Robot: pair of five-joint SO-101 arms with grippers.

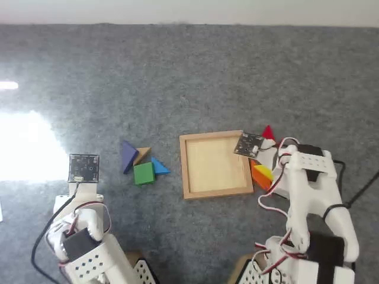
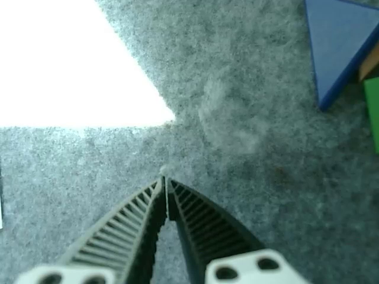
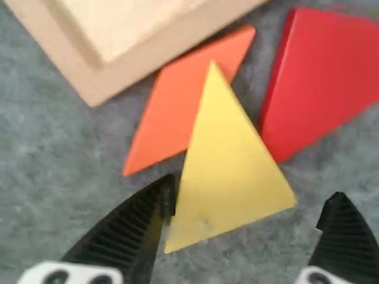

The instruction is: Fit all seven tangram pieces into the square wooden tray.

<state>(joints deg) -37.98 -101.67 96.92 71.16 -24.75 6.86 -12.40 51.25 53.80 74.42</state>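
Square wooden tray [image 1: 216, 193] empty; all seven tangram pieces lie outside it on the grey table [image 1: 177, 77].
My right tool [image 3: 251, 198] hangs open astride the yellow triangle [image 3: 228, 171], which overlaps the orange parallelogram [image 3: 172, 112] beside the red triangle [image 3: 323, 71], just beside the tray. My left tool [image 2: 164, 183] is closed and empty. Nothing is placed yet.

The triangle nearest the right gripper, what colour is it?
The triangle is yellow; the right wrist view shows it best.
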